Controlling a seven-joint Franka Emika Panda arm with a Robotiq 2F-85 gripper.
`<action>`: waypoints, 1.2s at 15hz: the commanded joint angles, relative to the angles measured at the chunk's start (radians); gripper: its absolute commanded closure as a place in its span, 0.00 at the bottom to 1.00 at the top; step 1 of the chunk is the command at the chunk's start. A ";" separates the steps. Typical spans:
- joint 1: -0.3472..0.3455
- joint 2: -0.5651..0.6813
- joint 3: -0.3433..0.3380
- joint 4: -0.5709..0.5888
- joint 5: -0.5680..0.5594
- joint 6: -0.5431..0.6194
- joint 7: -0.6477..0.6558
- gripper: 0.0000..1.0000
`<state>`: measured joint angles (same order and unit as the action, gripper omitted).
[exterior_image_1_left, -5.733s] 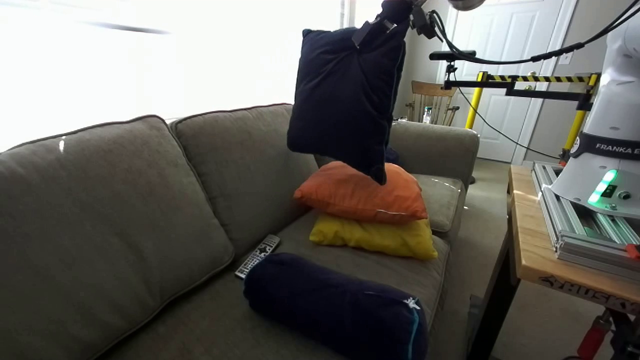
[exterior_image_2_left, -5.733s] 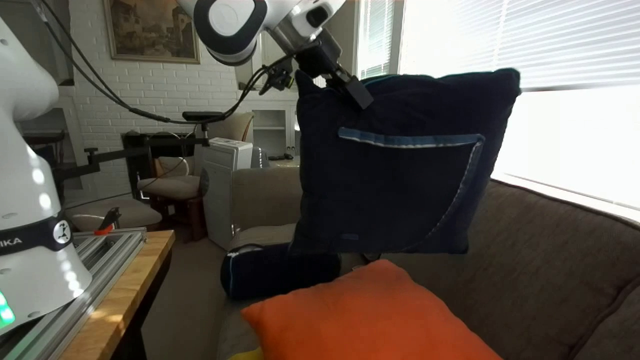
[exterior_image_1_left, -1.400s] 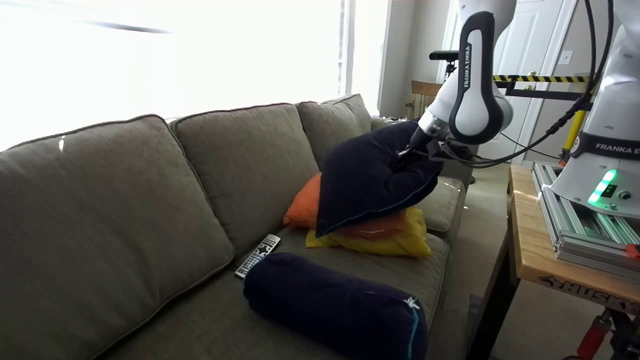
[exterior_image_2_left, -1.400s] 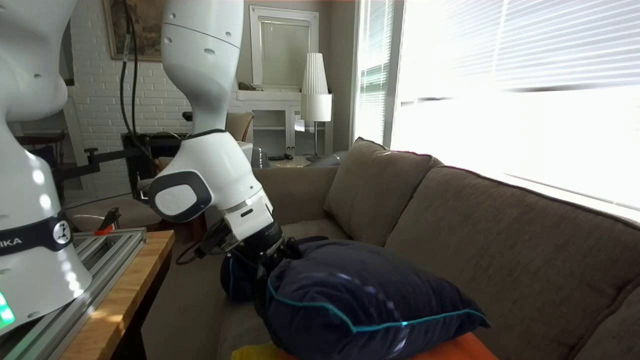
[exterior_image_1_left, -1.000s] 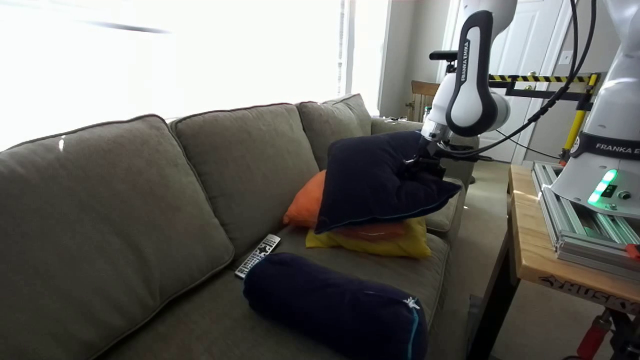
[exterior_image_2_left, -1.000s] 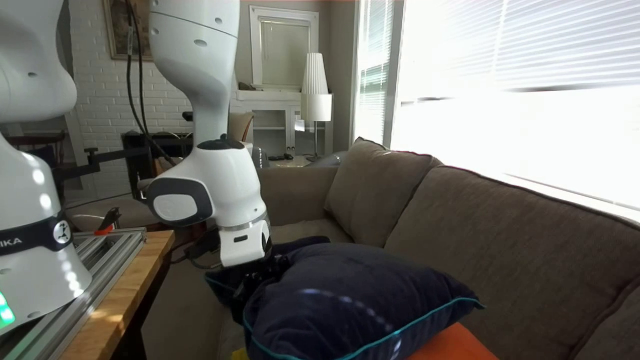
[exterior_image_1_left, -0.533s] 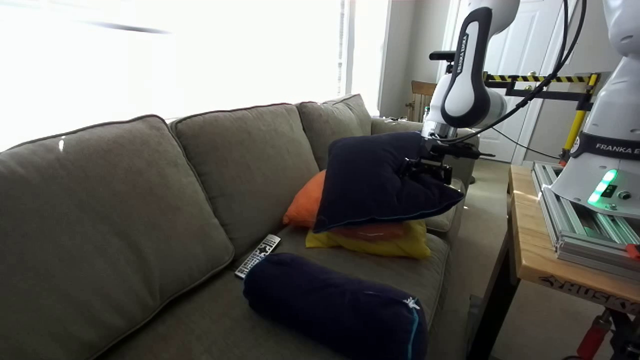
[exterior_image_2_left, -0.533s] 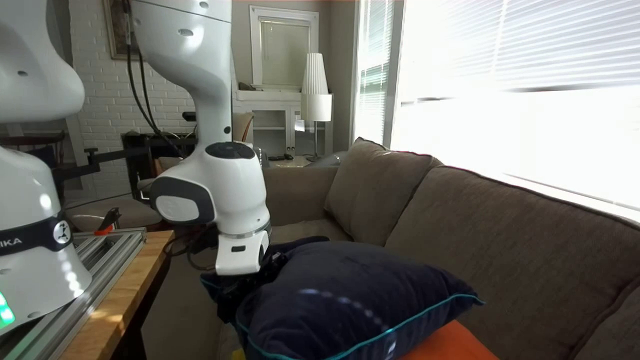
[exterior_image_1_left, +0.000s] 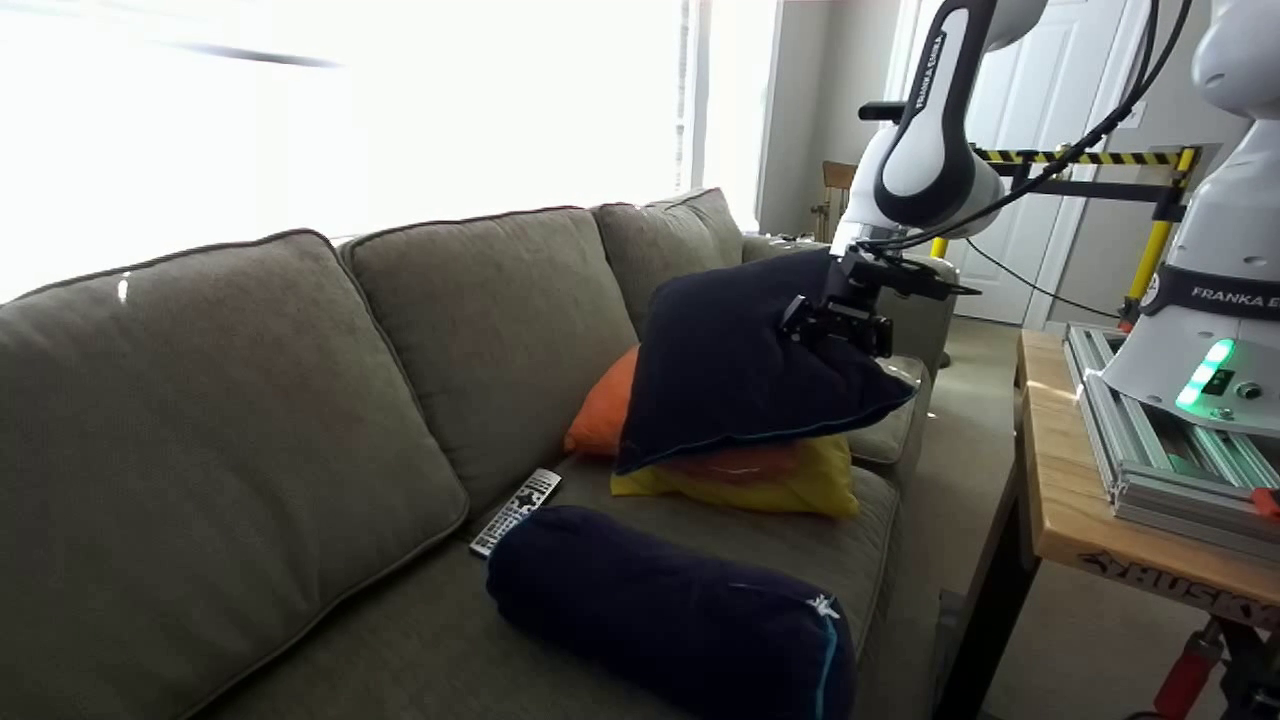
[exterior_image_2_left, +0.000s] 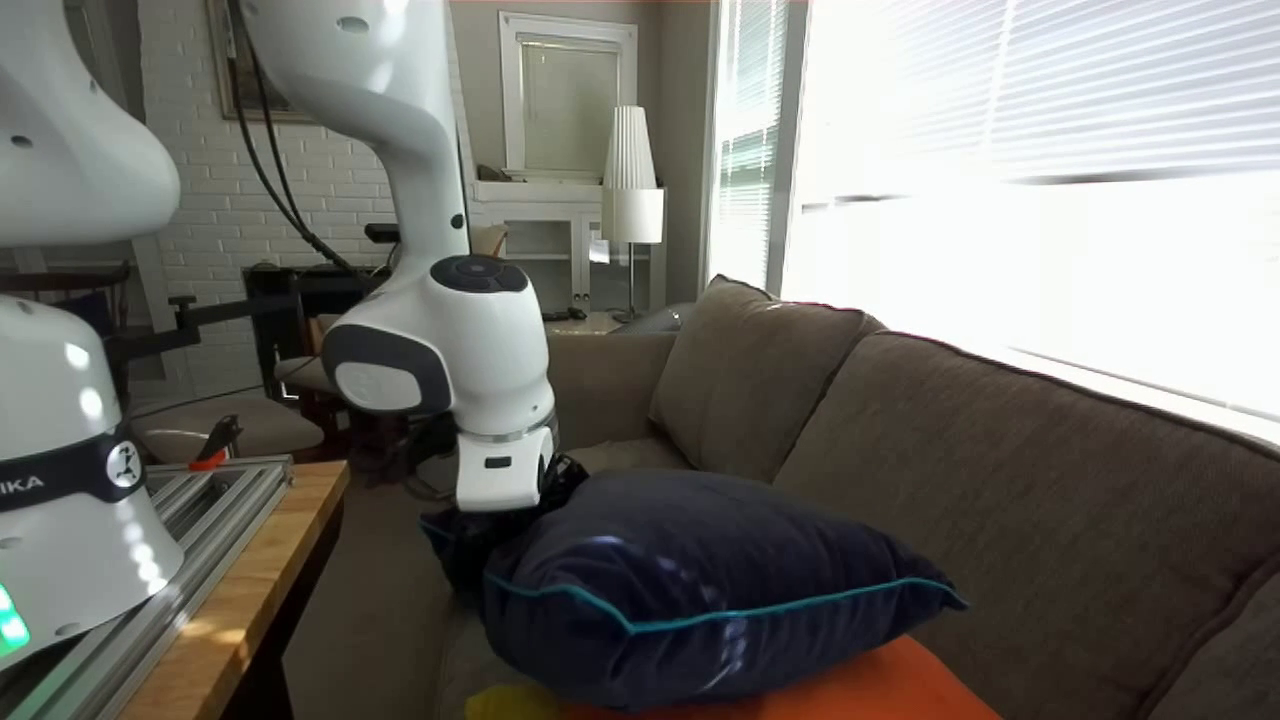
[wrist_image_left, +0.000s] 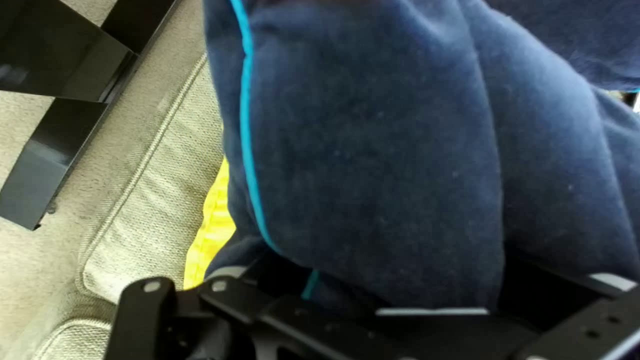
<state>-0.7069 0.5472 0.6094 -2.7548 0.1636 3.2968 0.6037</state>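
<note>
A navy cushion (exterior_image_1_left: 720, 370) with turquoise piping lies tilted on top of an orange pillow (exterior_image_1_left: 603, 405), which rests on a yellow pillow (exterior_image_1_left: 832, 475). My gripper (exterior_image_1_left: 838, 328) is down against the cushion's upper face near its right side, with the fingers spread wide. From the wrist view, the cushion (wrist_image_left: 380, 165) fills most of the picture and bulges up between the separated fingers of the gripper (wrist_image_left: 420, 285). The fingertips are partly lost in dark folds. In an exterior view the cushion (exterior_image_2_left: 740, 570) covers much of the orange pillow (exterior_image_2_left: 900, 690), and the hand hides the fingers.
A navy bolster (exterior_image_1_left: 670, 610) and a grey remote (exterior_image_1_left: 515, 512) lie on the sofa seat in front of the pile. Sofa back cushions (exterior_image_1_left: 500, 320) rise behind. The wooden table (exterior_image_1_left: 1060, 470) carrying the robot base stands across a narrow gap.
Several seconds ago the cushion hung in the air from my gripper; it now rests on the pillows. Over the last second the jaws have stayed spread, and the hand and cushion have shifted slightly.
</note>
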 joint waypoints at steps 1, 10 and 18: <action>-0.065 -0.023 0.082 0.019 0.026 -0.054 -0.001 0.00; -0.119 -0.148 0.096 0.004 0.127 -0.127 -0.023 0.00; -0.260 -0.282 0.210 -0.003 0.127 -0.155 -0.013 0.00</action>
<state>-0.9026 0.3354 0.7547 -2.7583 0.2733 3.1641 0.5939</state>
